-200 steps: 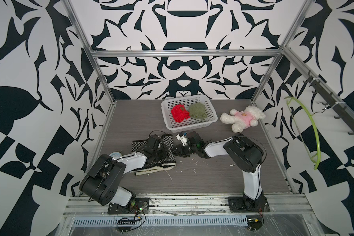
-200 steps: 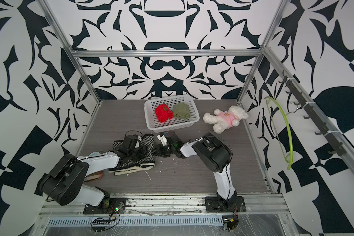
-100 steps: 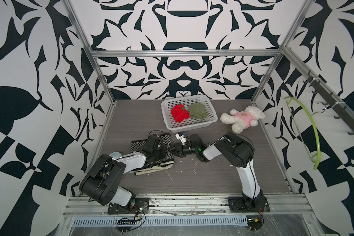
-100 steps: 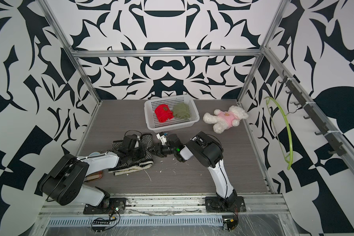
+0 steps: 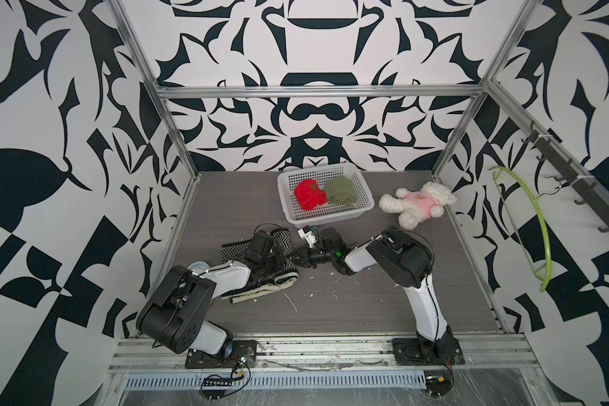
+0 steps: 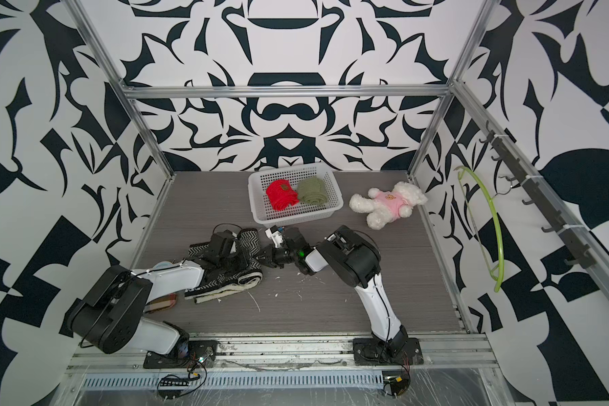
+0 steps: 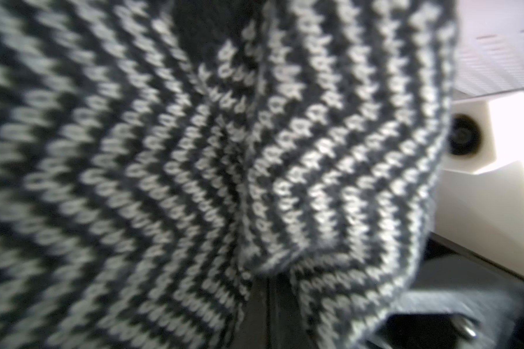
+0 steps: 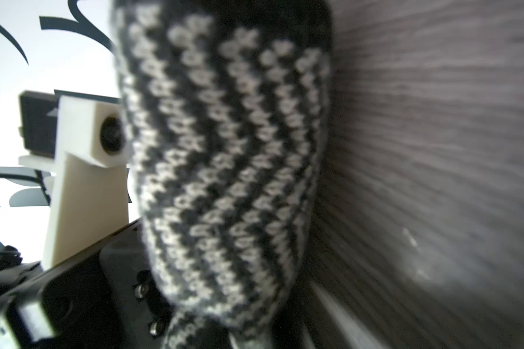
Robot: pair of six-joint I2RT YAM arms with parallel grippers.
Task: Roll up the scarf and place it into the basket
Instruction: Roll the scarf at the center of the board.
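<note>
Grey wood-grain table (image 5: 348,309) inside black-and-white patterned walls: the left gripper (image 5: 276,258) and right gripper (image 5: 300,262) are both pinched together on the scarf (image 5: 282,236). It is a black-and-white herringbone knit with a cream underside, half bunched, lying at nine o'clock from the table's middle, outside the basket (image 5: 331,219). At twelve o'clock the basket holds a red roll (image 5: 308,195) with a small brown patch, unreadable, and an olive roll (image 5: 340,189). A plush bear (image 5: 419,204) in pink lies at two o'clock. White lint flecks (image 5: 290,302) dot the table.
</note>
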